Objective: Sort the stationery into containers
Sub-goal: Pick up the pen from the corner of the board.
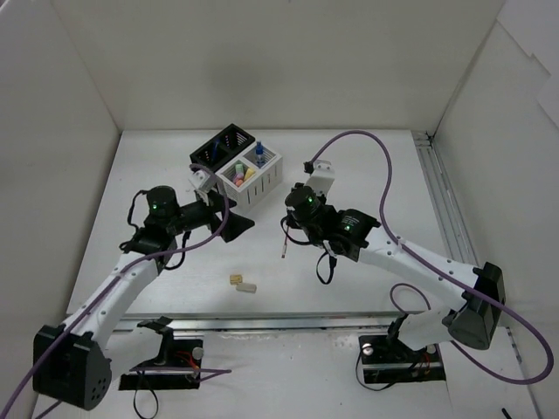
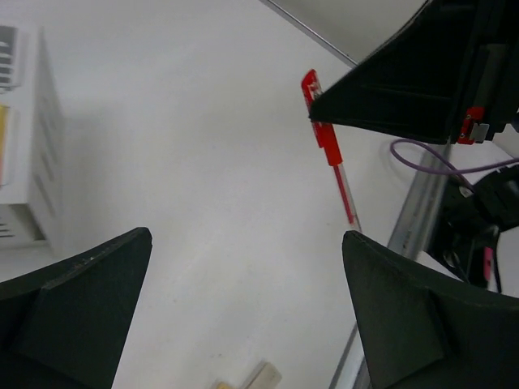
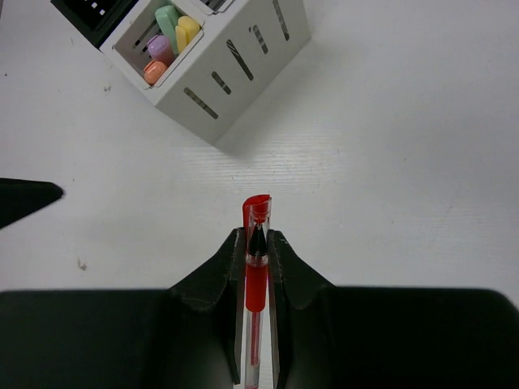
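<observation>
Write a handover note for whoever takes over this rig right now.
Left gripper: open, empty.
Right gripper: shut on the red pen.
Done: markers and bottle in the white box, separate compartments; black box beside it.
To do: box the pen, then the two erasers lying on the table toward its near edge.

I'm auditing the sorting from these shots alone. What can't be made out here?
- Inside of the black box: too dark and small in the top view; cropped by the right wrist view's top-left corner.
- Rest of the red pen: in the right wrist view it runs between the fingers of the right gripper and off the bottom edge.
- Erasers: cut by the left wrist view's bottom edge.
</observation>
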